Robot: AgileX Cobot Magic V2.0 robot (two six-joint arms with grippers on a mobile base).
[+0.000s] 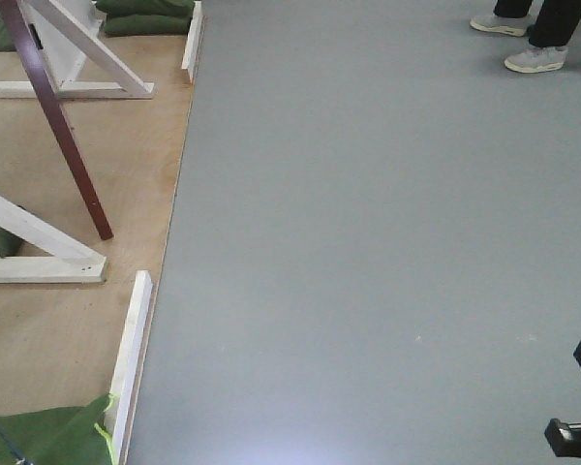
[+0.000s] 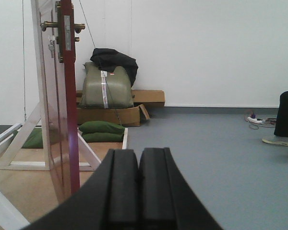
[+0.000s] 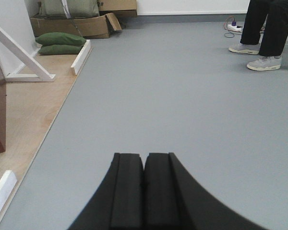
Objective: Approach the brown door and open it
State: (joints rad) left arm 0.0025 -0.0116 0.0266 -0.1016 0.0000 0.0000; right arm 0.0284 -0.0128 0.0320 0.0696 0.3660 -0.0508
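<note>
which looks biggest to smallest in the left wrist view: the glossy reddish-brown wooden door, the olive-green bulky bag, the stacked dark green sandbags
1. reddish-brown wooden door, helped by nearness to the camera
2. olive-green bulky bag
3. stacked dark green sandbags

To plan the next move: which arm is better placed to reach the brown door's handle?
Left, probably. The brown door stands just left of the shut left gripper, its handle higher up. The shut right gripper faces grey floor, the door far off to its left.
</note>
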